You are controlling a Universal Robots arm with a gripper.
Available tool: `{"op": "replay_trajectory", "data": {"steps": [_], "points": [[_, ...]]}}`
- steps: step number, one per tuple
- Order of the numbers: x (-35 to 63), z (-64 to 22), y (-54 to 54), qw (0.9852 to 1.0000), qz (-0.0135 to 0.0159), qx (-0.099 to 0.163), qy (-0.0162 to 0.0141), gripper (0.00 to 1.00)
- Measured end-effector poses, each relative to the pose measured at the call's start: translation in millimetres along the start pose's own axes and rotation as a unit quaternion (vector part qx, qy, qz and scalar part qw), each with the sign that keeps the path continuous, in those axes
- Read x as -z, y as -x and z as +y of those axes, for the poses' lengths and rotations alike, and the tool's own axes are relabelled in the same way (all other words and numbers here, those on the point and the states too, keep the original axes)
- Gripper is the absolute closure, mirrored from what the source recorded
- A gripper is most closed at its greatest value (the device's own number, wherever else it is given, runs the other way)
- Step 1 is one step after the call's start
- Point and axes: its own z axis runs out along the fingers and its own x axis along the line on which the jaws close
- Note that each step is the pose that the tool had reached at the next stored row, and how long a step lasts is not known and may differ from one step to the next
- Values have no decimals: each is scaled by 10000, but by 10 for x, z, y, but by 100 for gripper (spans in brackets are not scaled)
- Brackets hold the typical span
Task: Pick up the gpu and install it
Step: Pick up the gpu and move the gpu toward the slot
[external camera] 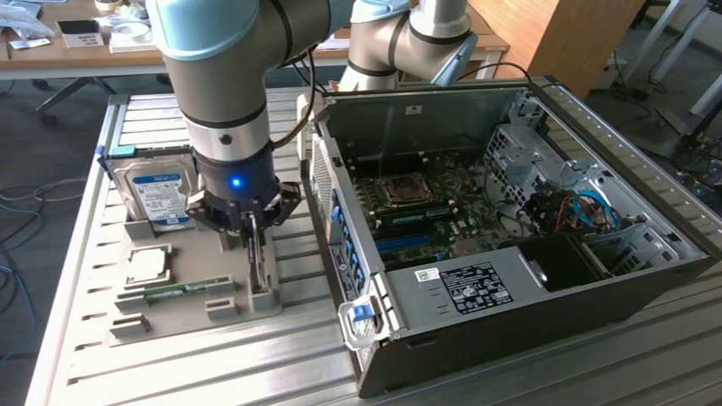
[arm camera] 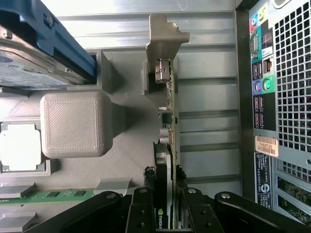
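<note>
Your gpu (arm camera: 171, 97), a thin green circuit card with a black fan on one face, stands on edge in the grey printed holder (arm camera: 163, 29), right between the fingers of the end effector (arm camera: 167, 194). If you lift it at a tilt, I judge it could bind in the holder's slots or slip. The end effector is about half closed, pressing on both faces of the card.
</note>
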Motion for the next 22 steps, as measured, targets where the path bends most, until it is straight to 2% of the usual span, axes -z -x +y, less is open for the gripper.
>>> {"op": "replay_trajectory", "data": {"steps": [9,22], "points": [[177,10,5,10000,0,0,17,73],[508,28,13,10000,1,-1,28,73]]}}
